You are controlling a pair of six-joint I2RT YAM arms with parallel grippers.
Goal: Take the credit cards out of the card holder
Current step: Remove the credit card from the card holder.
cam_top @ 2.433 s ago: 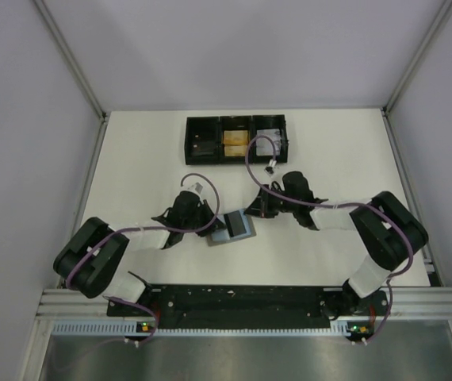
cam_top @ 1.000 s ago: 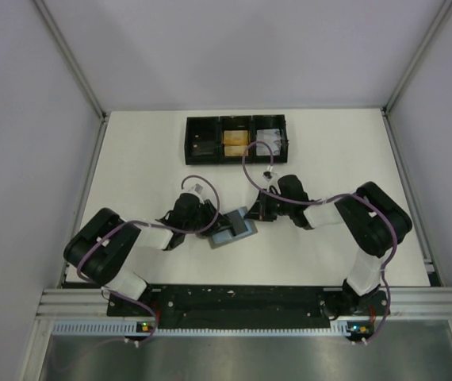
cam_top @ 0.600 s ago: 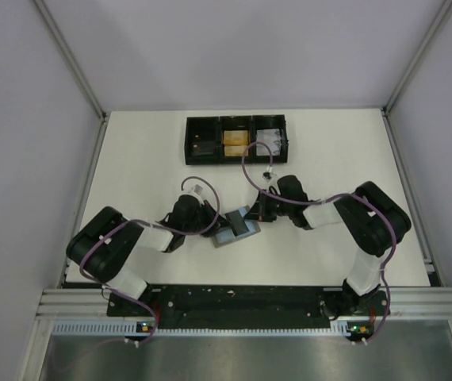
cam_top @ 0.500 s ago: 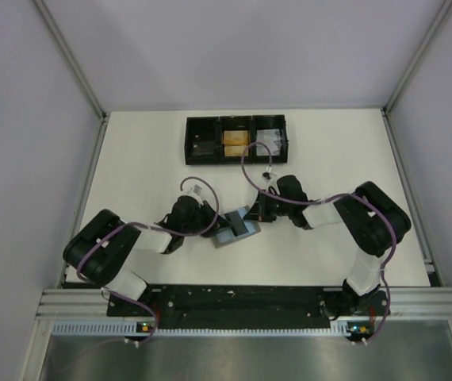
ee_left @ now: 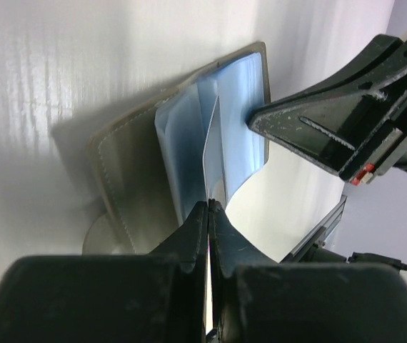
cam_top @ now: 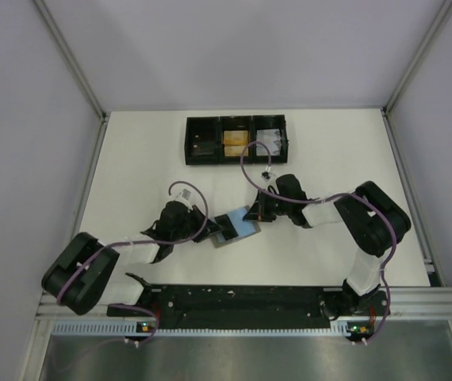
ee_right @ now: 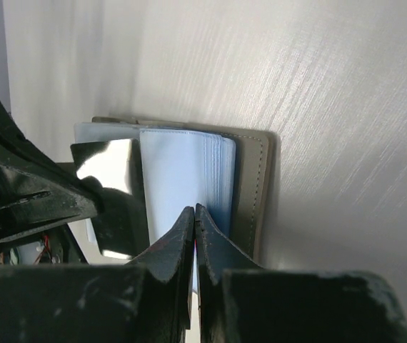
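Observation:
The grey card holder [cam_top: 240,228] lies open on the white table between my two grippers, its light blue inside up. In the left wrist view its grey cover [ee_left: 128,186] and blue sleeves [ee_left: 243,107] show. My left gripper [ee_left: 209,206] is shut on the edge of a thin black credit card [ee_left: 214,146] that stands half out of a sleeve. My right gripper [ee_right: 195,209] is shut on the holder's blue inner leaf [ee_right: 175,171] from the opposite side. The shiny card [ee_right: 107,164] also shows in the right wrist view. Other cards are hidden in the sleeves.
A black three-compartment tray [cam_top: 235,139] stands at the back of the table, with yellow items in its middle bay and pale ones in its right bay. Grey walls with metal rails close in the table. The arms' base rail runs along the near edge.
My left arm has drawn back to the left and toward the near edge, pulling a card part way out. The holder now shows more of its blue inside. The right gripper has stayed in place.

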